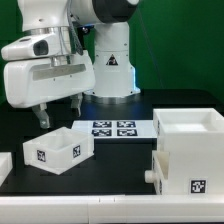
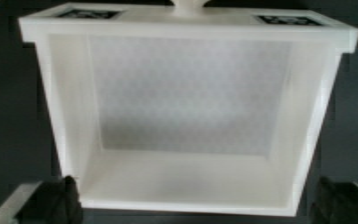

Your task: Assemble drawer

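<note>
- The drawer (image 1: pixel 58 147) is sitting upright on the black table (image 1: pixel 110 180) toward the exterior view's left, its open top facing up and a tagged face turned toward the camera.
- The gripper (image 1: pixel 59 113) is hovering directly above the drawer, just clear of its rim, with its two fingers pointing down.
- In the wrist view the drawer (image 2: pixel 190 110) is filling almost the whole picture, seen from above into its bare interior, with a small knob showing on one end wall; the fingertips (image 2: pixel 51 203) are appearing as dark shapes outside the drawer's long walls, so the jaws are standing wide apart and holding nothing.
- The casing (image 1: pixel 192 150), the taller white box, is resting well apart on the exterior view's right, and the marker board (image 1: pixel 112 128) is lying flat between the two, further back.
- Judging by this, the arm is working on the approach for picking up the drawer; no grasp is made yet.
- The next move is likely calling for a straight descent until the fingers are straddling the drawer or one wall, then a firm closing, keeping the tray level so it can later be lined up with the casing's opening.
</note>
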Controlling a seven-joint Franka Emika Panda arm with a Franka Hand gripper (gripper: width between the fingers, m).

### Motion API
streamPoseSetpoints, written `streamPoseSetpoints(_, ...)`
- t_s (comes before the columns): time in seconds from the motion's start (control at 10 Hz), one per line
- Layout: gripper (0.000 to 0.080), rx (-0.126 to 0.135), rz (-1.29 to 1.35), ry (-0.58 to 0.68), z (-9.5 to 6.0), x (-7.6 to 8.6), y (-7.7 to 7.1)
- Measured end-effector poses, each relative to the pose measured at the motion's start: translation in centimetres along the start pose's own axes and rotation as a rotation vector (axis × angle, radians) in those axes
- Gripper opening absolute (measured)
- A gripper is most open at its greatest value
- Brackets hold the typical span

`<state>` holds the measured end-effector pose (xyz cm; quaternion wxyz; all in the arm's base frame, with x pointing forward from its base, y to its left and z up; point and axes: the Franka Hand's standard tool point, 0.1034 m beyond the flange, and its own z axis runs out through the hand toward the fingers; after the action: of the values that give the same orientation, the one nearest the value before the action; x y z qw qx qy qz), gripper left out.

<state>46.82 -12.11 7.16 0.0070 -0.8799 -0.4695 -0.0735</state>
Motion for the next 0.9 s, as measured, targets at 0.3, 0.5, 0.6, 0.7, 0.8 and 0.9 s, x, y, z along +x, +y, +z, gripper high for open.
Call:
streamPoseSetpoints(0.3, 0.0649, 0.022, 0.072, -0.011, 0.9, 0.0, -1.3)
streamPoseSetpoints(0.5, 0.0649, 0.066, 0.094, -0.039, 3.5, -0.5, -4.0)
streamPoseSetpoints(0.6, 0.0649, 0.065, 0.106, -0.05, 4.5, -0.7, -4.5)
streamPoseSetpoints(0.7, 0.0649, 0.084, 0.118, -0.061, 5.5, -1.1, -5.3)
streamPoseSetpoints(0.8, 0.0649, 0.09, 0.121, -0.068, 5.9, -1.3, -5.5)
streamPoseSetpoints(0.9, 0.0649, 0.089, 0.122, -0.071, 5.9, -1.5, -5.4)
